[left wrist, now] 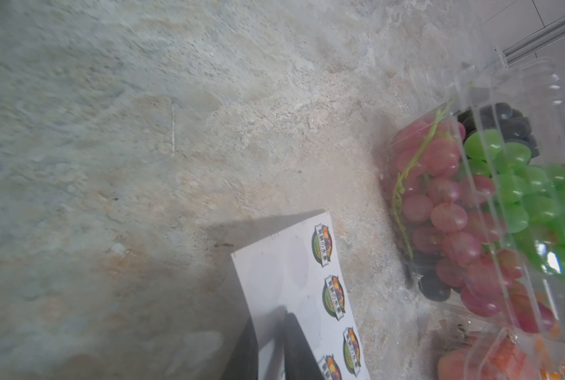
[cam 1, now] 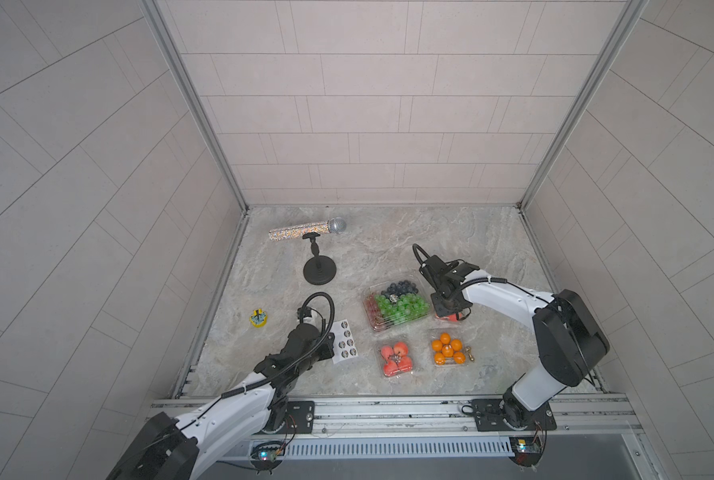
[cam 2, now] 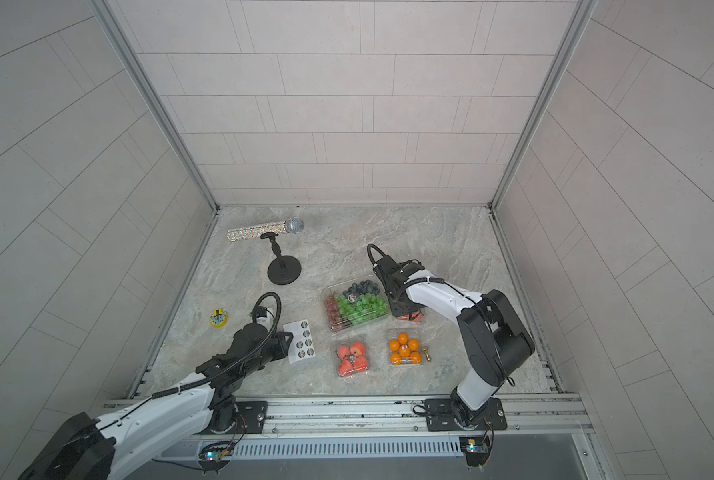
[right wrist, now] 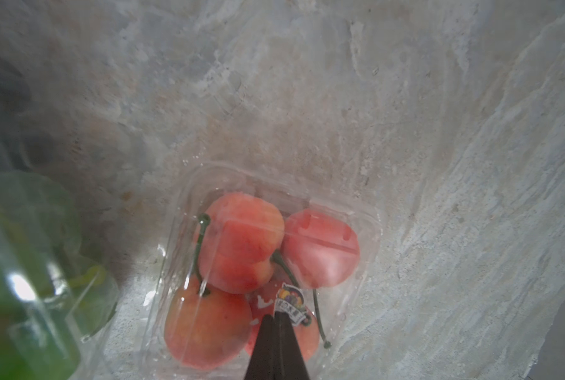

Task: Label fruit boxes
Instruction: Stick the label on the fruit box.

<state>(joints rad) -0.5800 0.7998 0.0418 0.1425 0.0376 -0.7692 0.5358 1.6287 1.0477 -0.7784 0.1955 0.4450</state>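
Right wrist view has the right tool clenched, its tips on a round sticker that lies on the lid of the small cherry box directly beneath. If the sticker clings to the tips, lifting away could peel it off. The left tool, jaws narrowly parted, rests on the sticker sheet and may drag it.

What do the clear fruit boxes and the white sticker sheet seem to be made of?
The box of red fruit and the large box look like thin, glossy clear plastic: fruit shows through, and the walls glint. The sticker sheet looks like thin white paper, dull, perhaps coated: sharp corners.
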